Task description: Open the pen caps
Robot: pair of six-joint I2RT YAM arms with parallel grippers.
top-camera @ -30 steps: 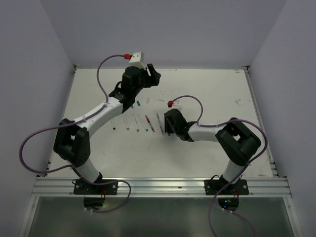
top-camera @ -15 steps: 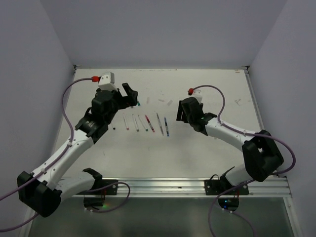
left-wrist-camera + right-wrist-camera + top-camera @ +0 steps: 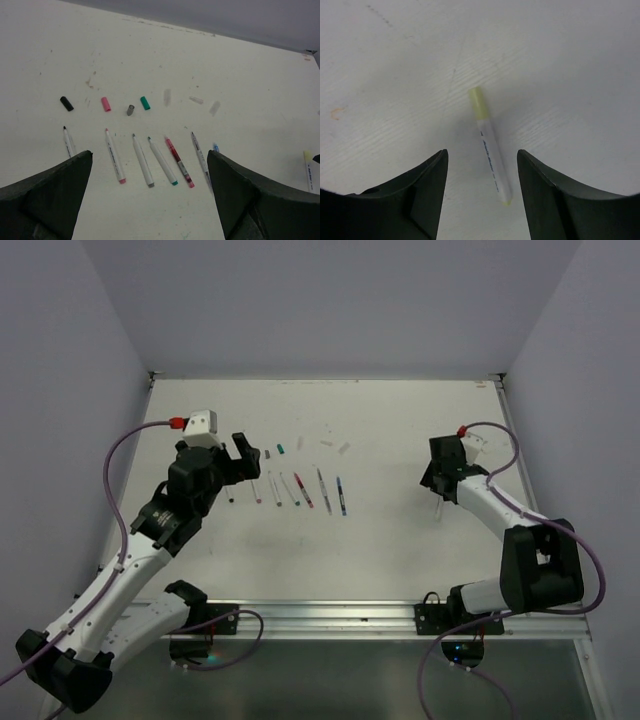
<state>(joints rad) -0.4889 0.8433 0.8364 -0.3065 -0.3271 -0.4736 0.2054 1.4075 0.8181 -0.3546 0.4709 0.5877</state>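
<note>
The right hand (image 3: 437, 483) hung low over the right side of the tabletop (image 3: 400, 550). Its two dark fingers (image 3: 427, 192) stood apart and gripped nothing. Flat on the tabletop in the gap between them lay a white-barrelled yellow pen (image 3: 491, 155). Its pale yellow cap (image 3: 477, 101) looked to be on, pointing toward the far side.

Over on the left, the left hand (image 3: 243, 452) was spread wide and empty, high up at the left end of the row of pens (image 3: 150, 160) in the middle of the tabletop. As far as I could make out, those pens lay side by side with bare tips. Just beyond them the loose caps were scattered: a black cap (image 3: 66, 103), a pink cap (image 3: 105, 103), a grey cap (image 3: 130, 110), a green cap (image 3: 145, 103), and a few pale ones too blurred to name.

To my eye the row was finished and the yellow pen, well apart from it, was the one left to open. The step in hand seemed to be the approach to grasp it. The right hand would need to settle right down to the tabletop, since the pen is thin and lies flat. It should then close across the barrel, leaving the cap end free. The left hand would have to cross over, pinch the cap and pull straight along the pen.
</note>
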